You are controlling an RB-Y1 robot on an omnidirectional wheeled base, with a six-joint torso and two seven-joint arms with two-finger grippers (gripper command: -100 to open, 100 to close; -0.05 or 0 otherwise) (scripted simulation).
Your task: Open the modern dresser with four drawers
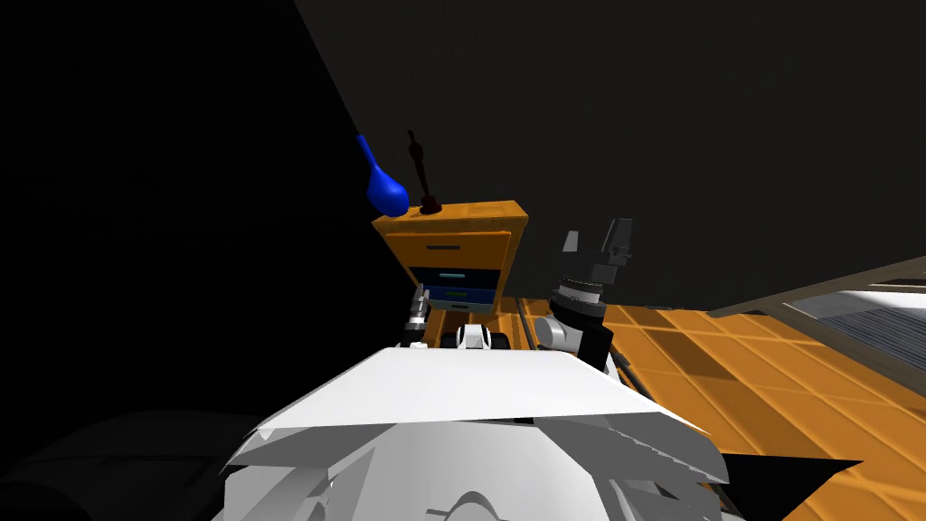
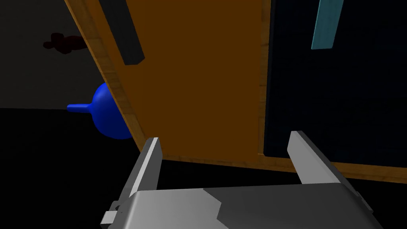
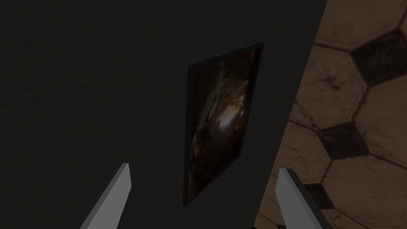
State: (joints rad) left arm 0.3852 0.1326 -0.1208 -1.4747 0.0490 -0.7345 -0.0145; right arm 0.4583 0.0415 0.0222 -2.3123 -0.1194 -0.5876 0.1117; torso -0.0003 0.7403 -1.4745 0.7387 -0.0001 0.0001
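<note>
The dresser (image 1: pixel 452 237) stands directly ahead against a dim wall, its frame and top orange. Four drawer fronts can be counted in the head view. To its left is a black area (image 1: pixel 163 226).

The left gripper (image 2: pixel 228 157) is close to the dresser's face, near its side edge. Its two fingers (image 2: pixel 153 155) are spread wide with nothing between them. Whether either finger touches the wood cannot be told. Beyond it lies the orange top drawer front (image 2: pixel 198 79) with a dark bar handle (image 2: pixel 121 32), cut off by the frame. Next to it is a navy drawer front (image 2: pixel 338 91) with a teal handle (image 2: pixel 326 24), also cut off. Whether any drawer is pulled out cannot be judged.

On the dresser top are a blue vase (image 1: pixel 387 190) with a long neck and a dark red statuette (image 1: pixel 420 176), which is too dim for detail.

The right gripper (image 1: pixel 597 240) is raised to the right of the dresser above the orange tiled floor (image 1: pixel 723 353). Its fingers are parted and hold nothing.
</note>
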